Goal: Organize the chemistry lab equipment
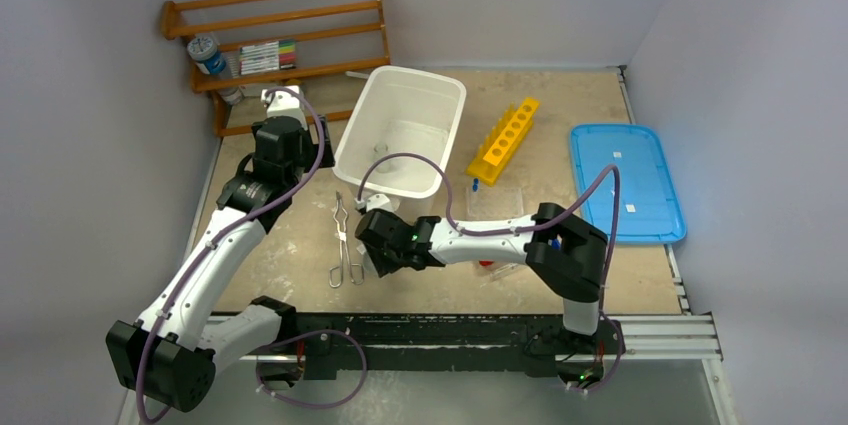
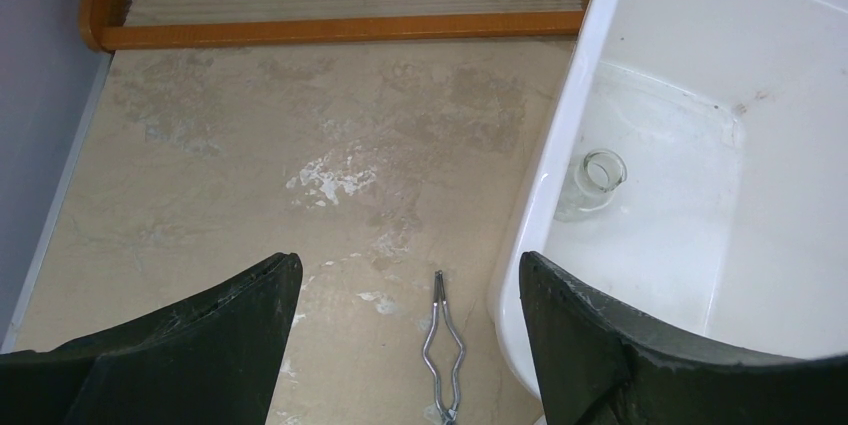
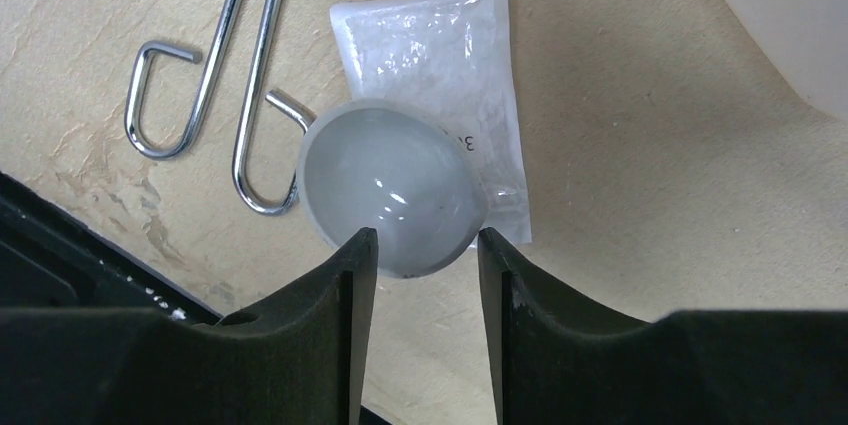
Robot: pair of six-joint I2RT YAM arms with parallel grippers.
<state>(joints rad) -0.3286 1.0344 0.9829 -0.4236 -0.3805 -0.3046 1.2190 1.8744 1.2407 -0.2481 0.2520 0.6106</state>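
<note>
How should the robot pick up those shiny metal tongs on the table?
Probably from straight above, at the straight stretch of the metal tongs between the loop handles and the bulge. They lie flat on the table, so the grip must close across both thin rods. The white bin stands close to the tips.

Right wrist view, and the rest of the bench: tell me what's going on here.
The right end effector is down at a round grey-white dish, with its fingertips on either side of the dish's near edge. Whether they grip it is unclear. The dish lies against its packet, beside the handles of the metal tongs on the table. The left end effector hangs open and empty over the table next to the white tub, which already holds a tiny glass jar.
</note>
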